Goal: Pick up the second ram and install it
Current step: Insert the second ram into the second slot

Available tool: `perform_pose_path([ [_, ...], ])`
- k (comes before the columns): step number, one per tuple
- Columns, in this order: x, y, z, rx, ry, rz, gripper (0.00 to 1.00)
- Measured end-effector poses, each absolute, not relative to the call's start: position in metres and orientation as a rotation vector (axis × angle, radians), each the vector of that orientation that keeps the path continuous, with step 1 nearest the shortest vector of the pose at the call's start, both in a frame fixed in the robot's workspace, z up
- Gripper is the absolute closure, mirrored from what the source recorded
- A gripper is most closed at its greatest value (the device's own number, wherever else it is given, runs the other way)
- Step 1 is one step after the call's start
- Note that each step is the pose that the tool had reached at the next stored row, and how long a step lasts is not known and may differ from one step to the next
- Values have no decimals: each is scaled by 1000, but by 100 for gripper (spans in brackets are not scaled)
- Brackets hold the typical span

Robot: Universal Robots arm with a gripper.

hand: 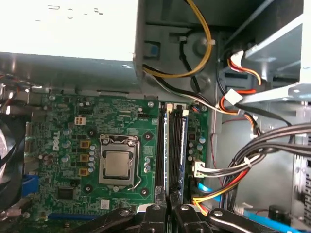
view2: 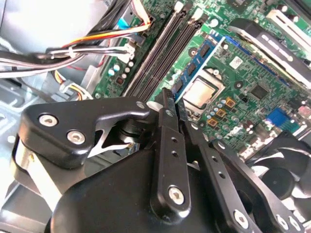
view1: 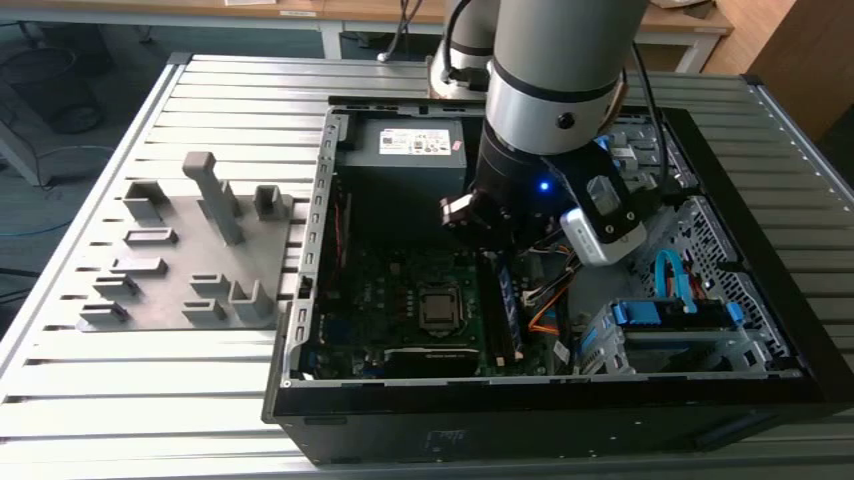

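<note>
The second ram [view2: 201, 60], a dark stick with black chips and a bluish label, is held in my gripper above the slots. In the first wrist view the second ram [hand: 166, 145] shows edge-on as a pale strip. My gripper [view2: 167, 97] holds its near end, black fingers closed on the stick. The gripper [hand: 168, 209] lines up with the slots in the first wrist view. In the exterior view the gripper [view1: 497, 245] sits low inside the open computer case [view1: 314, 300], over the slot row [view1: 507, 310].
A blue-edged strip [hand: 183, 141] fills a slot further from the processor. Cable bundles [hand: 243, 165] run beside the slots. Blue drive brackets [view1: 674, 310] stand at the exterior view's right. A grey holder plate [view1: 174, 310] with blocks lies left of the case. A fan [view2: 279, 170] is close by.
</note>
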State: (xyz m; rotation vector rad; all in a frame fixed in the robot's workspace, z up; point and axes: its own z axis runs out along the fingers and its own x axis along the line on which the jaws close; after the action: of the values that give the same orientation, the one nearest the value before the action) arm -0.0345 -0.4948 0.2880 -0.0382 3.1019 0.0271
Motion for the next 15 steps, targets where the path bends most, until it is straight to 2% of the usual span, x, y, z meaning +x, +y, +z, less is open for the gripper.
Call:
perform_pose_path([
  [15, -35, -496, 287, 76, 3101, 21, 86],
])
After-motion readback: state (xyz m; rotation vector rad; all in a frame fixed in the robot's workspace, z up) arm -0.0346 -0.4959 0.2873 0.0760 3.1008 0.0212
